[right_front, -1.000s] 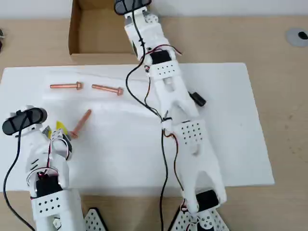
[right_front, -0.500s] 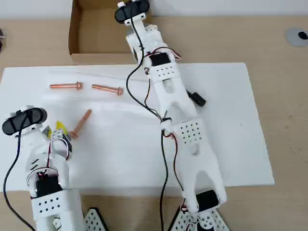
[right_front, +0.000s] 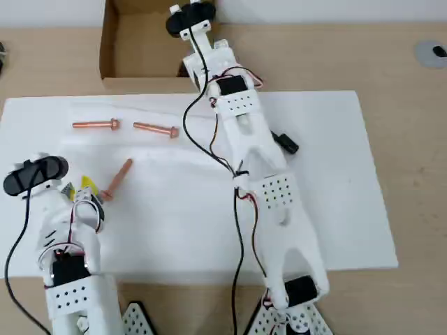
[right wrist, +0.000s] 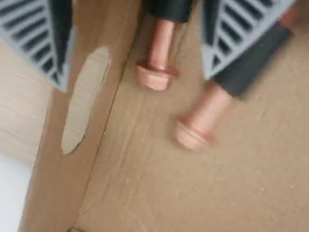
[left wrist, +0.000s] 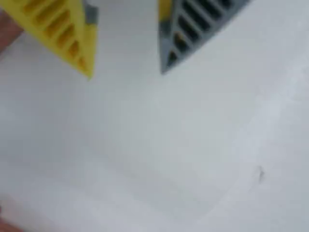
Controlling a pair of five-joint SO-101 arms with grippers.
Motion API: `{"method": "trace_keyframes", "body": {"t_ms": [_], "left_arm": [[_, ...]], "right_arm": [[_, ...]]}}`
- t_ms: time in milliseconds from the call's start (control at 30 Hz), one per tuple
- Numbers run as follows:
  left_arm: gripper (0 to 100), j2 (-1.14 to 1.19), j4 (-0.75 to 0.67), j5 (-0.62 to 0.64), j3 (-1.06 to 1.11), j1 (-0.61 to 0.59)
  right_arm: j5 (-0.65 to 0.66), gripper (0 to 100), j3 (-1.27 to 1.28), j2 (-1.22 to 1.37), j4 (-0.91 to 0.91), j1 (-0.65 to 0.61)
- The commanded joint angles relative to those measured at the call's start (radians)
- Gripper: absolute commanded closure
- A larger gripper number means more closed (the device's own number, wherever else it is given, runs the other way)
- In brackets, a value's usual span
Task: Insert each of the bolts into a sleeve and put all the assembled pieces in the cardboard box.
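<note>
At 12 o'clock the right gripper (right wrist: pixel 135 79) hangs still, fingers (right wrist: pixel 231 29) apart, a sleeved bolt (right wrist: pixel 203 113) left in the cardboard box (right wrist: pixel 193 193).

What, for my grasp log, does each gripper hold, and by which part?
Nothing. The right gripper is open over the cardboard box, a sleeved bolt lying loose beneath it; the left gripper is open over the mat.

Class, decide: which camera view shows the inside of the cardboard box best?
The right wrist view: the cardboard box floor and wall sit close up, with two sleeved bolts in it. The high view gives its outline under an arm; the left wrist view faces the white mat.
</note>
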Motion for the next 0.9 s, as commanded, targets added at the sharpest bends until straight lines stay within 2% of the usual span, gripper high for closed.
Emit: {"method": "trace_keyframes", "body": {"t_ms": [0, 167, 400, 567, 700, 867], "left_arm": [[89, -0.007, -0.011, -0.005, 0.000, 0.012], [89, -0.007, -0.011, -0.005, -0.002, 0.011], [89, -0.002, -0.011, -0.005, -0.006, 0.012], [89, -0.002, 0.020, -0.005, -0.015, 0.012], [87, -0.001, 0.213, -0.009, -0.078, 0.014], [85, -0.001, 0.338, -0.009, -0.141, 0.014]], "right_arm": [[0.002, 77.8, -0.013, -0.033, 0.002, 0.015], [-0.005, 77.7, -0.171, -0.044, 0.089, 0.021], [-0.008, 77.7, -0.602, -0.160, 0.582, -0.001], [-0.006, 77.7, -0.588, -0.386, 0.873, 0.031], [-0.002, 77.7, -0.573, -0.521, 1.188, 0.036], [-0.002, 78.1, -0.458, -0.610, 1.189, 0.116]]}}
